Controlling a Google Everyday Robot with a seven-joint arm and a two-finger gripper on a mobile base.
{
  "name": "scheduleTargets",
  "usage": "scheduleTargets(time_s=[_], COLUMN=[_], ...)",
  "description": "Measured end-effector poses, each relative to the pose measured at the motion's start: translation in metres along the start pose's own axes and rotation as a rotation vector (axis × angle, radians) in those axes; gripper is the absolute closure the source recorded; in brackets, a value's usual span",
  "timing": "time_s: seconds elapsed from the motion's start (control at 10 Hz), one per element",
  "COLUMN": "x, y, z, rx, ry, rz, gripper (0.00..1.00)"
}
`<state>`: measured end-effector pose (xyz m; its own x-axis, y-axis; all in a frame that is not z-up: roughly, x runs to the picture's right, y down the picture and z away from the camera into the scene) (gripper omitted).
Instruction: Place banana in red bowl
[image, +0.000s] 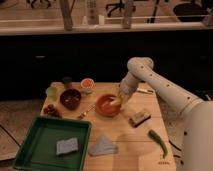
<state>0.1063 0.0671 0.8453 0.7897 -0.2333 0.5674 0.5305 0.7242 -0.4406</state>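
The red bowl (106, 105) sits near the middle of the wooden table (125, 135). My gripper (119, 99) reaches down from the right, at the bowl's right rim. A small pale-yellow shape, the banana (115, 102), shows right at the gripper's tip, over the bowl's right inner side. Whether the banana is held or rests in the bowl cannot be told.
A maroon bowl (70, 98) and a white cup with orange contents (87, 84) stand left of the red bowl. A green tray (30, 145) holds a grey sponge (66, 146). A grey cloth (102, 146), a green chili (159, 141) and a sponge block (139, 117) lie in front.
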Motion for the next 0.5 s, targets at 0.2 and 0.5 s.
scheduleTargets(time_s=[0.2,0.5], x=[-0.0009,-0.0006], y=[0.0002,0.0007], z=[0.001,0.002], rx=[-0.006,-0.016], ry=[-0.008,-0.023], rz=[-0.009,-0.027], gripper=[0.81,0.75])
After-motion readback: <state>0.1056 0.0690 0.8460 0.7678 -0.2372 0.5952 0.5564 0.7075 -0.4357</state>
